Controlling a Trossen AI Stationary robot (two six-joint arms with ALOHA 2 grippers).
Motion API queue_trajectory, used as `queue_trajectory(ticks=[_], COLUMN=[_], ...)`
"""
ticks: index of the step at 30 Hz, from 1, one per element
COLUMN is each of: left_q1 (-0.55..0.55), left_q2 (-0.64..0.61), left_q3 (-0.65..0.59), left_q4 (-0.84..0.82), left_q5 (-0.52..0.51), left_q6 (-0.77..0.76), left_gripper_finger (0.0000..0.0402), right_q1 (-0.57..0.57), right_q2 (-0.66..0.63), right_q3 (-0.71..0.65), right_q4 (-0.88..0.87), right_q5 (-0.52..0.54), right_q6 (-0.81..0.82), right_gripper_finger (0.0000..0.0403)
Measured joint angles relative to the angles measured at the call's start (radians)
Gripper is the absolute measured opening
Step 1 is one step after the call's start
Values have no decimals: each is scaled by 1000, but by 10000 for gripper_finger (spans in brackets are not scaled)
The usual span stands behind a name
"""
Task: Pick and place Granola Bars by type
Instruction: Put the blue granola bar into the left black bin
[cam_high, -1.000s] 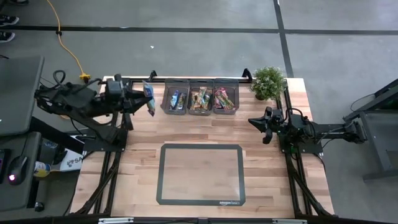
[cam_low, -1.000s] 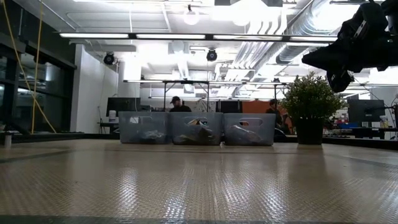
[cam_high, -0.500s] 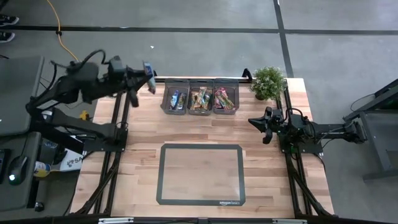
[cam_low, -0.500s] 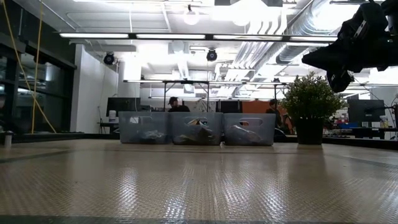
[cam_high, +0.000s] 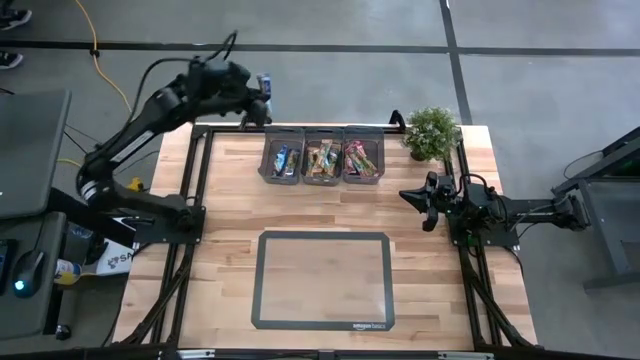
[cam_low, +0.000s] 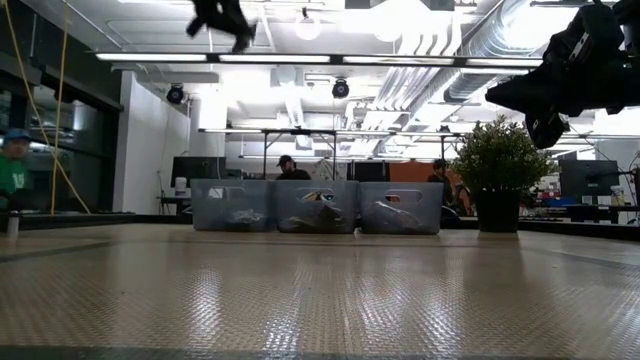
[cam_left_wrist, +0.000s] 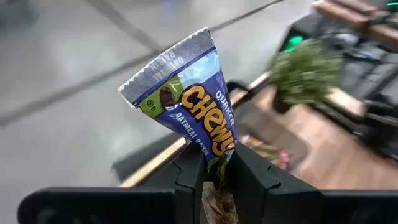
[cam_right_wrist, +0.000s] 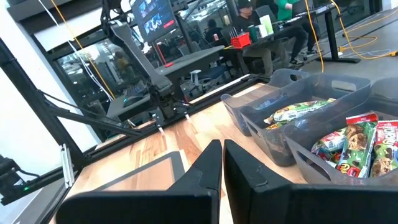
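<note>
Swinging down past the worktop's (cam_high: 230, 200) far left corner, the left tool (cam_high: 262, 93) grips a blue bar (cam_left_wrist: 186, 99), nearing the bins (cam_high: 322, 155); the right tool (cam_high: 424, 208) waits shut.

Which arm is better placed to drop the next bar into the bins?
Left. The left gripper is shut on a blue granola bar, raised just beyond the table's far edge near the bins. The right gripper waits shut and empty-handed by the plant.

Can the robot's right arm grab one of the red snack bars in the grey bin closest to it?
Probably yes. The right gripper hovers near the dark grey plastic bin of red-wrapped granola bars, whose top is open, with nothing between. Its fingers are shut, so they must open first.
</note>
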Motion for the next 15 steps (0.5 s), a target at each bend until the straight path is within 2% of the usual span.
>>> queue_trajectory(ticks=[3, 8, 15], left_q1=[77, 156, 170], left_q2=[69, 186, 358], left_q3=[0, 0, 0], left_q4=[-14, -27, -161], left_q5=[31, 142, 147], left_q6=[-54, -108, -202], left_gripper_finger=[59, 59, 59], right_q1=[0, 0, 0], right_q2=[0, 0, 0], right_q3=[0, 0, 0], right_q4=[0, 0, 0], right_q5=[0, 0, 0], right_q6=[0, 0, 0], right_gripper_finger=[0, 0, 0])
